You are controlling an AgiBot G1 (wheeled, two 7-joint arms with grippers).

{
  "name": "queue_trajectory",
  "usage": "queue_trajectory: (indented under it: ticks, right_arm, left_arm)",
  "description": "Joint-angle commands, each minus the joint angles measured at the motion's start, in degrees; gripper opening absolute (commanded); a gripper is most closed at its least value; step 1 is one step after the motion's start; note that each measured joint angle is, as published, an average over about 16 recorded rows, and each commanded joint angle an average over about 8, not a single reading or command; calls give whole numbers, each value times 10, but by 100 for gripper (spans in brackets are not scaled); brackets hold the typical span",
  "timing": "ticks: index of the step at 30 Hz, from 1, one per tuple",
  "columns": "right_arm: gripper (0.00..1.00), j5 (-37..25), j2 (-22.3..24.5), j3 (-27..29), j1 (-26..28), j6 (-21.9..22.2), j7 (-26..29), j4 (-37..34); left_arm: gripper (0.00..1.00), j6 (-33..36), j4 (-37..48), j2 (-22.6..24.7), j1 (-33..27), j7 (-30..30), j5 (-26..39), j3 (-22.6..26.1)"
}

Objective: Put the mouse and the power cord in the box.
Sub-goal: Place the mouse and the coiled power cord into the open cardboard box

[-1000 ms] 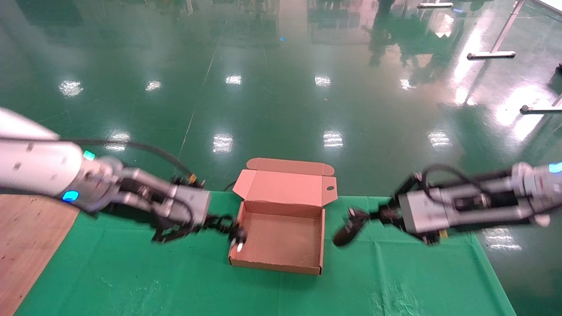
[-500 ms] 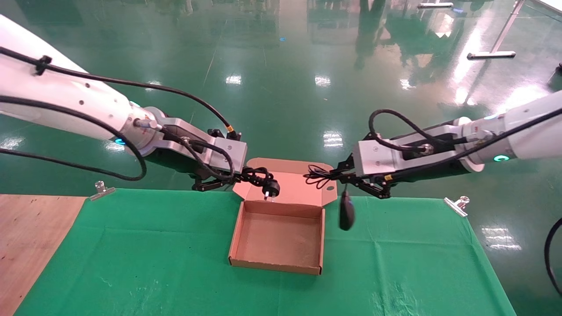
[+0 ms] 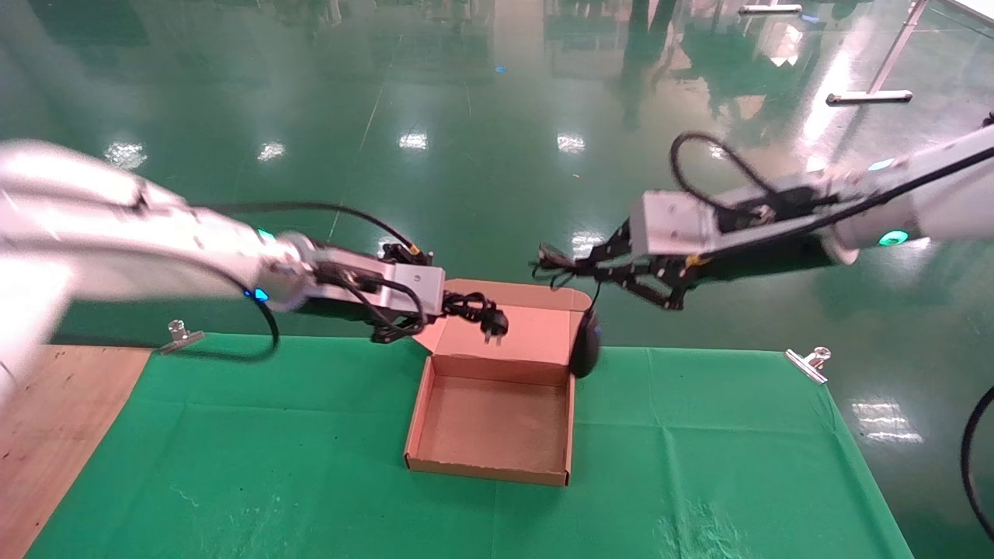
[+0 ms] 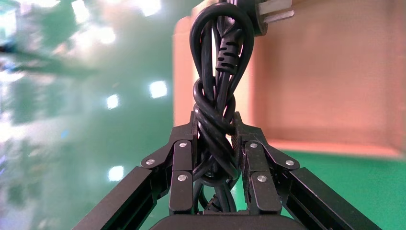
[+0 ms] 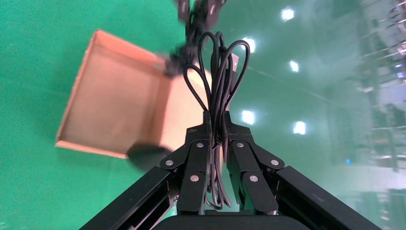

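Left gripper (image 3: 435,310) fingers clamped on power cord (image 3: 475,309); right gripper (image 3: 578,264) pinching mouse (image 3: 585,349) cable, both above open box (image 3: 497,466) lid, far side.

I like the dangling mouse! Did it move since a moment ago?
Yes. The mouse, hanging from the right gripper, swung left toward the box and rose slightly.

We hold both arms raised and stretched inward toward each other; our left arm reaches in from the left with its wrist level; our left gripper (image 3: 449,307) has its fingers (image 4: 183,165) clamped on the power cord (image 3: 480,312); our right arm reaches in from the right, somewhat lower; our right gripper (image 3: 578,264) has its fingers (image 5: 195,165) pinched on the looped cable of the mouse (image 3: 585,345), which dangles below.
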Motion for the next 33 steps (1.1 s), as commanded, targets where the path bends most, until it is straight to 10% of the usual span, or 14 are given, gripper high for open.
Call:
queue_trajectory:
  ticks: [1,9,30,33]
  right_arm:
    - [0,6,2,5,10,-2,-10,-14]
    - [0,14,10,8,22,-22,-25,-23]
    - [0,-1,9,-3,-7,-14,-47,-49]
    - [0,-2,8,-4,-7,-11,-54,-59]
  left_arm:
    - [0,-71,17,8,28,26,-14,-18]
    - [0,-351,-62,30,185,20,-44,31]
    - [1,-393,-70,30,221,-87,-174,264]
    - [17,-392,-67,30,218,-94,-186,287]
